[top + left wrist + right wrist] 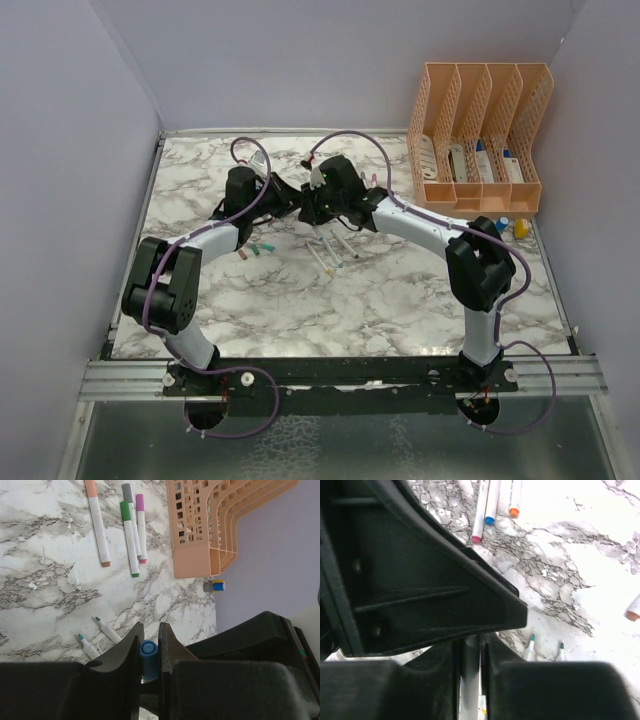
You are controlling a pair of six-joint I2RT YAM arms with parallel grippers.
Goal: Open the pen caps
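Observation:
My left gripper (150, 630) is shut on a blue pen cap (149, 654) that stands end-on between its jaws. Facing it, my right gripper (470, 645) is shut on the white barrel of a pen (469, 680). In the top view the two grippers (282, 196) (312, 206) meet nose to nose above the middle of the marble table. Two uncapped pens with teal tips (107, 630) (87, 646) lie just beyond them. Capped pens with orange (98, 522), green (129, 535) and pink (141, 527) caps lie farther off. Loose caps (262, 248) lie on the marble.
A peach lattice file organiser (478, 135) stands at the back right, with small blue and yellow items (512, 226) on the table beside it. Several white pens (330, 250) lie under the right arm. Purple walls close in the table on three sides.

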